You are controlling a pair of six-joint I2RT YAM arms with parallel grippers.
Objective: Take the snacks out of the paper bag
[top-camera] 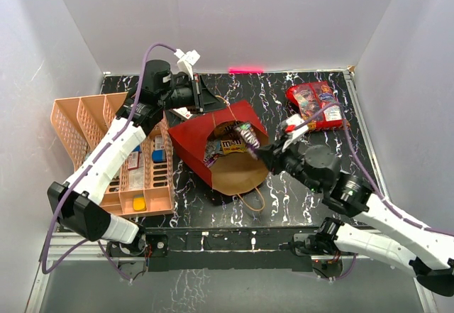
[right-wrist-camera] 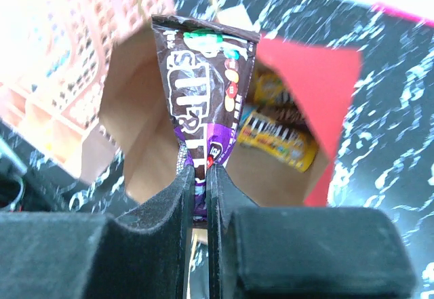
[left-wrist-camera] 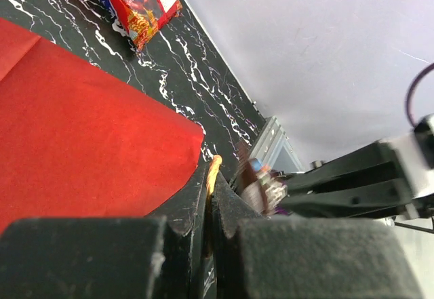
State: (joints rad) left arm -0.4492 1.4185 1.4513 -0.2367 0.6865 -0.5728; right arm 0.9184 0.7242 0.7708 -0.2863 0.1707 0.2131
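The right fingers [right-wrist-camera: 183,187] clamp a shiny purple-brown candy packet [right-wrist-camera: 203,82] at the mouth of the large red paper bag [top-camera: 195,150]; the left fingers [left-wrist-camera: 193,201] pinch shut on its string handle.

A robotics lab test cell: plain white walls [top-camera: 284,15] box in a black marbled tabletop [top-camera: 191,206] carrying two bolted robot arms [top-camera: 113,153].

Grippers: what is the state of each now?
Left gripper: closed on the string handle of the paper bag.
Right gripper: closed on a purple candy packet.
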